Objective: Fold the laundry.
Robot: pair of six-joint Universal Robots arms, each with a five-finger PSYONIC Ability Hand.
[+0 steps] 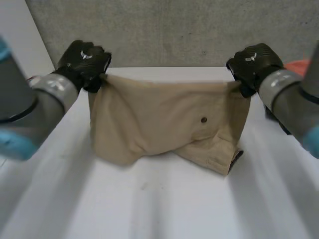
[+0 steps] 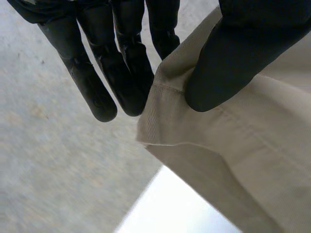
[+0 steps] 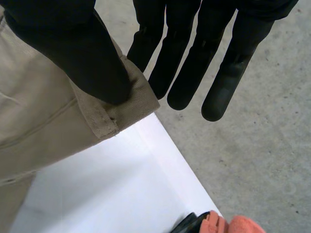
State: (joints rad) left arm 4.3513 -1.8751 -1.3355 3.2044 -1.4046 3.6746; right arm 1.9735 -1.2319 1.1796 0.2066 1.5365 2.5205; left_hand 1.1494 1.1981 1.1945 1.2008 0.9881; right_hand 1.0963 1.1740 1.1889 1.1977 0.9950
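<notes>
Evidently early: left hand (image 1: 82,59) and right hand (image 1: 255,62) pinch the far corners of the shorts (image 1: 159,119); no fold yet.

The white table (image 1: 164,209) fills the lower frame. At centre, the legs of the tan shorts (image 1: 164,124) rest on it. An orange object (image 1: 299,66) shows at the table's upper right corner.

Your left hand (image 1: 83,59) and right hand (image 1: 255,63) are both raised level, arms reaching forward from either side; each pinches a top corner of the khaki shorts (image 1: 149,124) between thumb and straight fingers.
</notes>
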